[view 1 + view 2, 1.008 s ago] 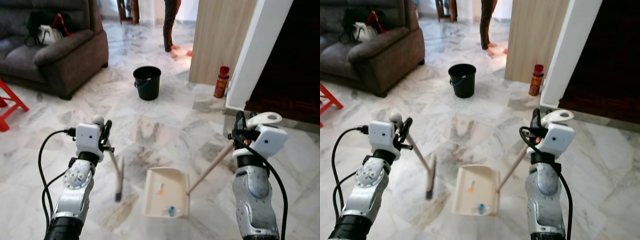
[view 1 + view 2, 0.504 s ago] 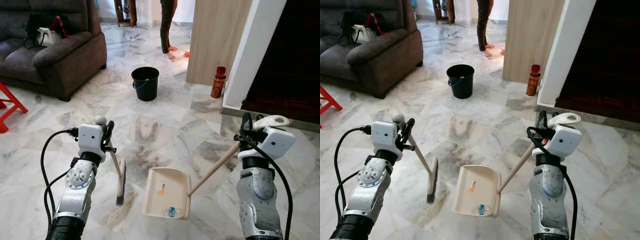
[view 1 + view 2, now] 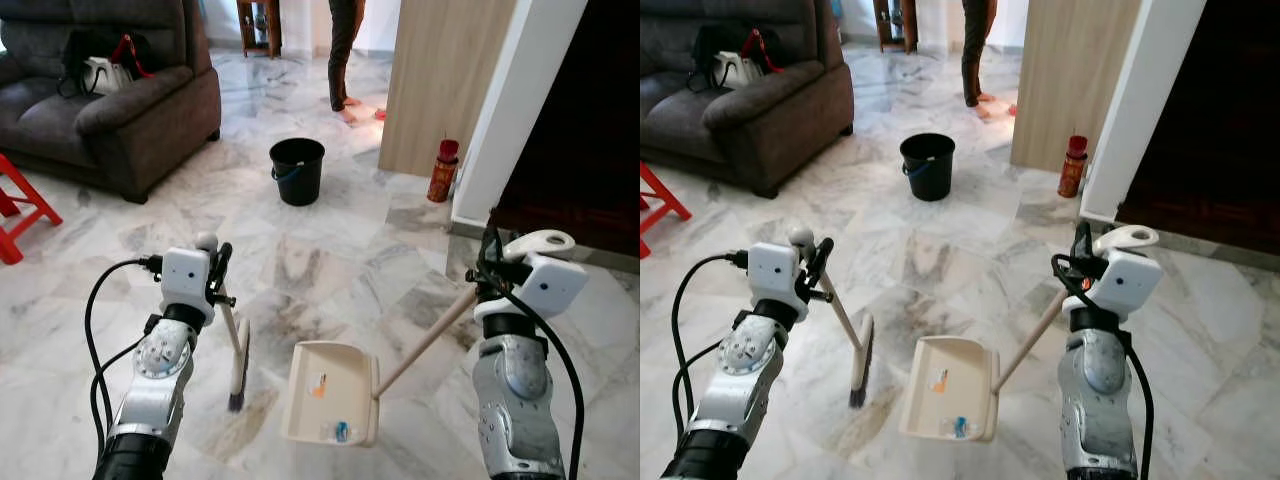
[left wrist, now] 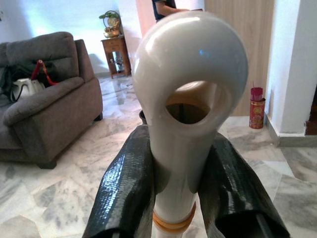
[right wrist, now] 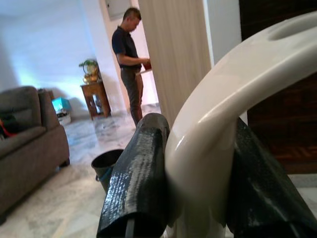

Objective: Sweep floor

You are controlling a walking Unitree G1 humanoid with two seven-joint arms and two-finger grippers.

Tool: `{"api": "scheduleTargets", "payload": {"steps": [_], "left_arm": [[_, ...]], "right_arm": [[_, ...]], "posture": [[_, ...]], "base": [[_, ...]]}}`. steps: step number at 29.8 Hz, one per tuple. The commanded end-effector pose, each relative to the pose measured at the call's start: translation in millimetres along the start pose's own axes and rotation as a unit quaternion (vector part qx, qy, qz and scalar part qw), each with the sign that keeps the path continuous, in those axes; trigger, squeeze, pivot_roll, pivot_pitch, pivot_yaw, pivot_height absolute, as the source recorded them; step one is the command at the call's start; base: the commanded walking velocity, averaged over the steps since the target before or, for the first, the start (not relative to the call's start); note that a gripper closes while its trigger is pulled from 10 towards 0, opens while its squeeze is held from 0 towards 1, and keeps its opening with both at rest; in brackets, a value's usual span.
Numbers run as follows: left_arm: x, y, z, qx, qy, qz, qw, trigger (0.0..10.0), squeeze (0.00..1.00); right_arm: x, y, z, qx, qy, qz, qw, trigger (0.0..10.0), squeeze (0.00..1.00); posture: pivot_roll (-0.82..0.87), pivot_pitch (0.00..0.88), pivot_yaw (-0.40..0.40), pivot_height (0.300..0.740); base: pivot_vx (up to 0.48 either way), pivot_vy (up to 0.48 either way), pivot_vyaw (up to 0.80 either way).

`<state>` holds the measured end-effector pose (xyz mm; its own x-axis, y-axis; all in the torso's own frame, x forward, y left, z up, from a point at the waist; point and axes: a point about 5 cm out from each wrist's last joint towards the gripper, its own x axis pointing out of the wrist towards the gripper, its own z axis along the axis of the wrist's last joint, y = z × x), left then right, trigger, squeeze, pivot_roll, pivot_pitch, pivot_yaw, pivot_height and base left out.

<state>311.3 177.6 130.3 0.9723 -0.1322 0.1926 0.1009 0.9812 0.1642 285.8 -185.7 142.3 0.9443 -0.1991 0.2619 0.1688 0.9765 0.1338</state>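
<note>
Left eye view, from the left: the left gripper (image 3: 214, 262) clamps the broom (image 3: 234, 345) handle, its bristles resting on the floor (image 3: 330, 240) just beside the dustpan (image 3: 331, 393). The pan already holds two scraps — orange and blue — so sweeping looks largely done on this patch. Right of it, the right gripper (image 3: 490, 255) grips the pan's long handle. Emptying remains, perhaps into the bucket (image 3: 298, 169) well ahead.

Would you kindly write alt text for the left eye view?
The left gripper holds a broom beside a cream dustpan containing debris, whose handle the right gripper grips; a black bucket stands on the marble floor.
</note>
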Motion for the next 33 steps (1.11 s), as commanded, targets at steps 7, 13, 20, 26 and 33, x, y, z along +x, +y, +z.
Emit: {"api": "scheduleTargets", "payload": {"steps": [7, 13, 20, 26, 33], "left_arm": [[3.4, 3.2, 13.4, 0.006, -0.032, 0.0, 0.999, 10.0, 0.0], [3.6, 2.5, 14.2, 0.004, -0.034, -0.002, 0.999, 10.0, 0.0], [4.1, 3.3, 14.9, 0.006, -0.035, -0.007, 0.999, 10.0, 0.0], [4.8, 2.8, 15.9, 0.003, -0.036, -0.008, 0.999, 10.0, 0.0], [5.7, 2.0, 15.0, 0.003, -0.034, -0.012, 0.999, 10.0, 0.0]], "right_arm": [[5.3, 7.2, 16.7, 0.017, -0.039, 0.008, 0.999, 10.0, 0.0], [5.0, 8.1, 16.8, 0.02, -0.04, 0.01, 0.999, 10.0, 0.0], [6.5, 9.7, 18.0, 0.02, -0.042, 0.011, 0.999, 10.0, 0.0], [7.2, 8.9, 19.4, 0.027, -0.043, 0.008, 0.999, 10.0, 0.0], [7.6, 9.0, 20.4, 0.028, -0.047, 0.007, 0.998, 10.0, 0.0]], "posture": [[-0.07, 0.002, 0.034, 0.74], [-0.07, 0.0, 0.037, 0.74], [-0.07, 0.0, 0.041, 0.74], [-0.07, 0.0, 0.042, 0.74], [-0.08, 0.0, 0.049, 0.74]], "base": [[0.302, 0.0, 0.16], [0.307, 0.0, 0.0], [0.31, 0.0, 0.0], [0.323, 0.0, 0.0], [0.335, 0.0, 0.0]]}}
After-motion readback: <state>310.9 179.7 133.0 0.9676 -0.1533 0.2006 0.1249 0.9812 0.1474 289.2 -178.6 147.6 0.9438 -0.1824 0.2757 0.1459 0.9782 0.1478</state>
